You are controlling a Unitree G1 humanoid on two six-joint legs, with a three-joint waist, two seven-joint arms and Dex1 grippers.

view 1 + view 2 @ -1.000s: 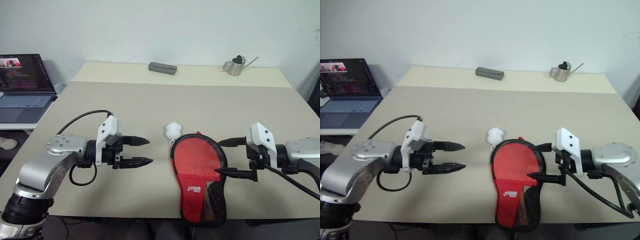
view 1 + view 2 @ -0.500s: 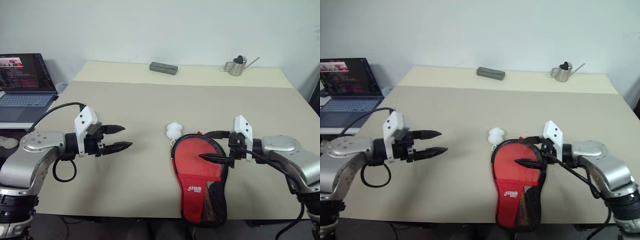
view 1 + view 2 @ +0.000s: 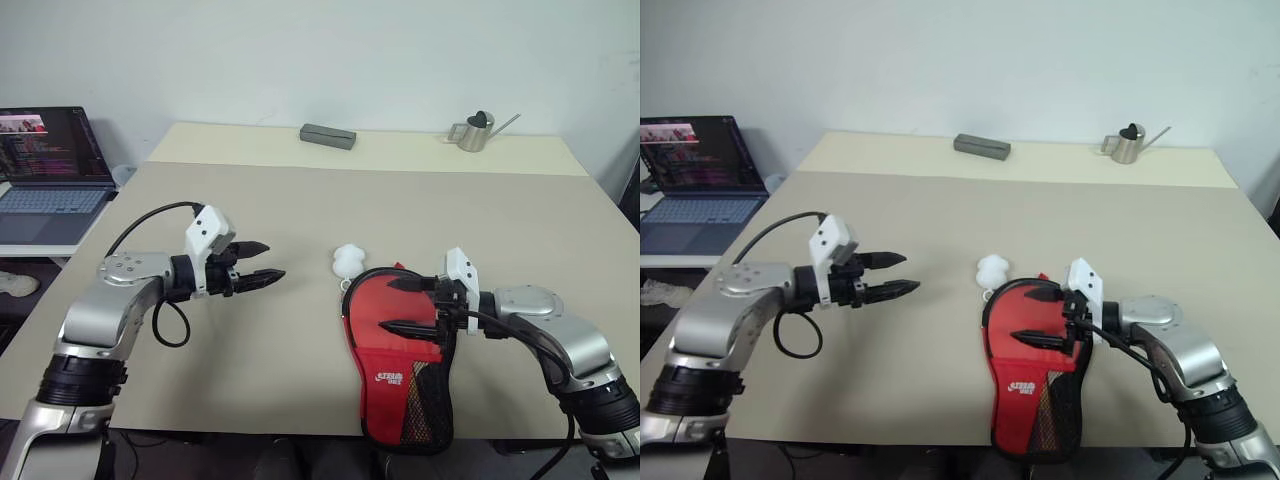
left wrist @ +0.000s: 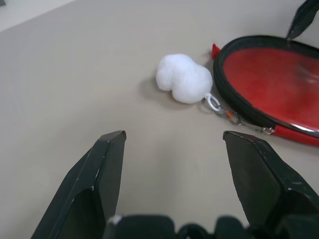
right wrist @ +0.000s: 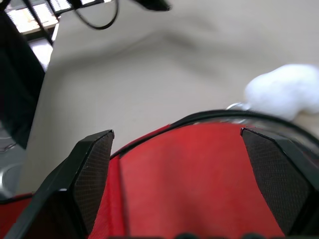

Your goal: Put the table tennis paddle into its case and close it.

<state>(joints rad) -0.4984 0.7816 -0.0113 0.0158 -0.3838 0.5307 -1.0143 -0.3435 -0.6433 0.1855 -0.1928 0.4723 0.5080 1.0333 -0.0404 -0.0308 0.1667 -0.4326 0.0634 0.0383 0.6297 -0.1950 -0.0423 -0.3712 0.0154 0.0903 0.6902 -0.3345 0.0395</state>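
The case [image 3: 400, 350] overhangs the tabletop's [image 3: 300, 200] near edge. Right claw [image 3: 395, 305], wide, hovers over it; left claw [image 3: 268, 262], wide, at its 9 o'clock over bare tabletop.

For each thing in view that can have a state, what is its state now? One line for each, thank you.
Case: lying flat on the table, round end zipped shut.
Table tennis paddle: red face showing inside the case.
Left gripper: open, holding nothing.
Right gripper: open, over the case.
Laptop: lid open, screen on.
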